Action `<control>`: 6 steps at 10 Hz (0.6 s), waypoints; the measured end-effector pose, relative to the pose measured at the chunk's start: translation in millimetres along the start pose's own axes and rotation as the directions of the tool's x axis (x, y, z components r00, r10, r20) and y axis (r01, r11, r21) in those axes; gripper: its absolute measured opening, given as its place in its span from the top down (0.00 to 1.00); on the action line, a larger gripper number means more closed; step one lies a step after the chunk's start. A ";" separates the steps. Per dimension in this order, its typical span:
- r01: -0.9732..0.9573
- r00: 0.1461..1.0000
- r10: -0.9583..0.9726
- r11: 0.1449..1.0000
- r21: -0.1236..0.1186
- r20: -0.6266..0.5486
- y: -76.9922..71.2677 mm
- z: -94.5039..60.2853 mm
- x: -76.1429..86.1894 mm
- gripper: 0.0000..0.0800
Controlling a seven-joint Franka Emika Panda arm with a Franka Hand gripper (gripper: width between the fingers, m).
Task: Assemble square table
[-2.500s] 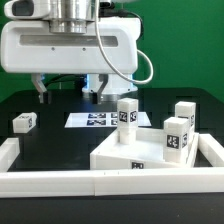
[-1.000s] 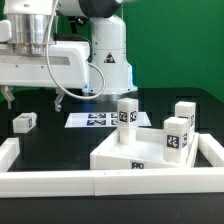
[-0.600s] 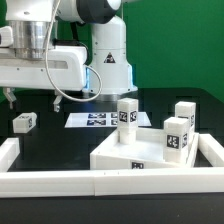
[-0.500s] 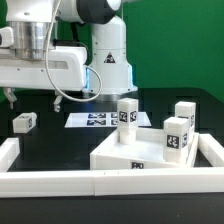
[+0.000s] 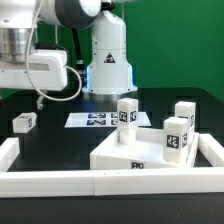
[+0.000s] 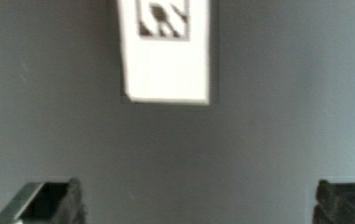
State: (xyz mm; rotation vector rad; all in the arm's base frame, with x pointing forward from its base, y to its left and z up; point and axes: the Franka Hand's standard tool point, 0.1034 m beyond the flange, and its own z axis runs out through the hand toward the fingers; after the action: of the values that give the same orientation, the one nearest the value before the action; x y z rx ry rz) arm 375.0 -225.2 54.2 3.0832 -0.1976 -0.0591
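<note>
The square table panel (image 5: 150, 156) is white with a raised rim and lies at the exterior view's right. Three white tagged legs stand upright on it: one at the back left (image 5: 127, 117), one at the back right (image 5: 185, 113), one in front (image 5: 177, 138). A fourth leg (image 5: 24, 122) lies loose on the black surface at the left. My gripper (image 6: 199, 205) is open and empty, its fingertips (image 6: 49, 203) wide apart. In the wrist view a white tagged leg (image 6: 165, 50) lies ahead of them, untouched. In the exterior view the hand (image 5: 25, 60) hangs above the loose leg, partly cut off.
The marker board (image 5: 98, 120) lies flat behind the panel. A low white wall (image 5: 90, 184) edges the front and sides of the black surface. The robot base (image 5: 108, 65) stands at the back centre.
The hand has moved steadily toward the exterior view's left, from above the marker board to above the loose leg. The parts have not moved.
</note>
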 end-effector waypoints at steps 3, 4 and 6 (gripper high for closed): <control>-0.003 1.000 0.003 1.000 0.005 0.018 0.2 4.9 -15.1 0.19; -0.007 1.000 0.007 1.000 0.005 0.025 1.2 7.1 -21.0 0.19; -0.007 1.000 0.007 1.000 0.005 0.028 1.1 8.0 -22.5 0.19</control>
State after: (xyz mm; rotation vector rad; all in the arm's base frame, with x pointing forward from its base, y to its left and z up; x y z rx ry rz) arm 352.3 -223.8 47.0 3.0879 -0.2106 -0.1022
